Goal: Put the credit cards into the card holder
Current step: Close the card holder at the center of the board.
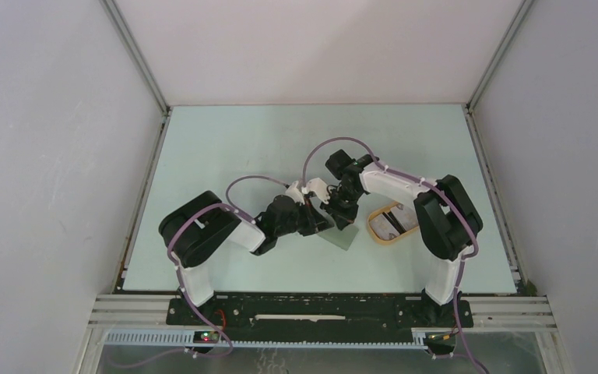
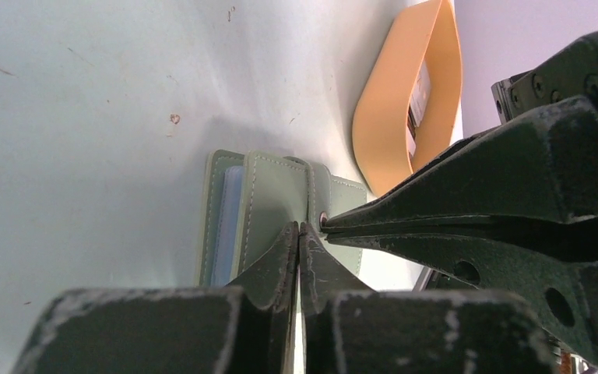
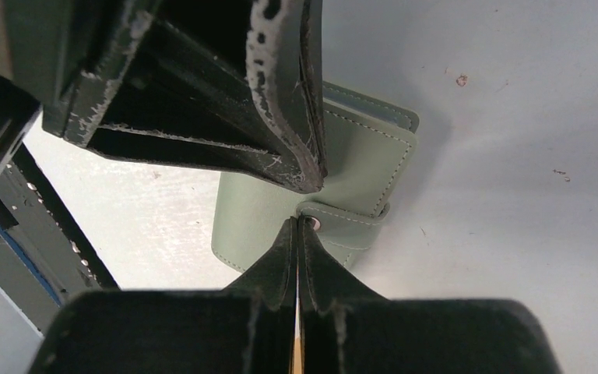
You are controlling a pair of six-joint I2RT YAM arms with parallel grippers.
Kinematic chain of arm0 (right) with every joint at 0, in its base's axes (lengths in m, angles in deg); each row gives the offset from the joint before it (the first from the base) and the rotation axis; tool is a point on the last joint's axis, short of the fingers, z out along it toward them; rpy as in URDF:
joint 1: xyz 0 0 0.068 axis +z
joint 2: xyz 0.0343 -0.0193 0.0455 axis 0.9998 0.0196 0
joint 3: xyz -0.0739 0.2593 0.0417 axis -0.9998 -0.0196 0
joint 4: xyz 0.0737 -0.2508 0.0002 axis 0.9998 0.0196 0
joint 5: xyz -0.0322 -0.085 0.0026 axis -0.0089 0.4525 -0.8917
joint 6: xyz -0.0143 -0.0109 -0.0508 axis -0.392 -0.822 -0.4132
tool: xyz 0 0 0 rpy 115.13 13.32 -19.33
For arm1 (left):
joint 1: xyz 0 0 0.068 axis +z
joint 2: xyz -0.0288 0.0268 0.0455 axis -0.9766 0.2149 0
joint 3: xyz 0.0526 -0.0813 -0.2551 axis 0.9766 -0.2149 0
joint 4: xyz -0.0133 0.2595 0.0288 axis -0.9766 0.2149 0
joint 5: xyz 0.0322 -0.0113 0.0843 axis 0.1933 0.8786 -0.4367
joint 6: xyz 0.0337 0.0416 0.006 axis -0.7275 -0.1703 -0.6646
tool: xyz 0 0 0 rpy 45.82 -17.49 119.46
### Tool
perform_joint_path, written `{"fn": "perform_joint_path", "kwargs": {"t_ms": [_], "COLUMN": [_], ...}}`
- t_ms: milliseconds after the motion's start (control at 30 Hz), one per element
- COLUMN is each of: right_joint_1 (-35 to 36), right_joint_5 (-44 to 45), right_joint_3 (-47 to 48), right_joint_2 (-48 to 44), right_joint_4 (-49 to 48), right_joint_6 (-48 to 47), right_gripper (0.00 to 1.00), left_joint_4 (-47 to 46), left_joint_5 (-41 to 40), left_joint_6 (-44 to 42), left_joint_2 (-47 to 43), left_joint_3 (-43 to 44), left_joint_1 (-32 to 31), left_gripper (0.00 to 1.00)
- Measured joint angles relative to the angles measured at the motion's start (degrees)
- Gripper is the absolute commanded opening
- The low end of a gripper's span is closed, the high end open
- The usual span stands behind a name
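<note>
The grey-green card holder (image 1: 341, 236) lies on the table between the arms, its snap strap (image 3: 350, 218) across the cover. A pale blue layer (image 2: 232, 226) shows between its covers (image 2: 272, 195). My left gripper (image 2: 300, 227) is shut, its tips touching the cover beside the strap. My right gripper (image 3: 299, 222) is shut too, with its tips at the strap's metal snap (image 3: 314, 224), and nothing shows between either pair of fingers. In the left wrist view the right fingers (image 2: 405, 210) reach in from the right. A credit card (image 2: 418, 105) lies in the tan tray.
The tan-yellow oval tray (image 1: 374, 230) sits just right of the card holder, under the right arm's elbow. Both arms (image 1: 280, 214) crowd over the table's near middle. White walls enclose the table on three sides.
</note>
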Motion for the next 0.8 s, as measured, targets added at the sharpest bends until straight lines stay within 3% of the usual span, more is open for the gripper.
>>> {"fn": "perform_joint_path", "kwargs": {"t_ms": [200, 367, 467, 800], "right_joint_1": [0.04, 0.04, 0.15, -1.36], "right_joint_5": [0.02, -0.55, -2.27, -4.72], "right_joint_3": [0.85, 1.31, 0.76, 0.13], "right_joint_2": [0.79, 1.03, 1.01, -5.38], "right_joint_4": [0.98, 1.86, 2.47, 3.08], "right_joint_6": [0.83, 1.44, 1.9, 1.75], "right_gripper": [0.0, 0.27, 0.35, 0.41], "left_joint_4": [-0.35, -1.2, -0.94, 2.16], "left_joint_5": [-0.2, -0.39, -0.39, -1.68], "left_joint_6": [0.81, 0.66, 0.55, -1.9], "left_joint_2": [0.0, -0.46, -1.36, -11.13], "left_joint_3": [-0.26, -1.16, -1.99, -4.9], "left_joint_1": [0.02, 0.04, 0.0, 0.0], "left_gripper": [0.06, 0.11, 0.14, 0.28]}}
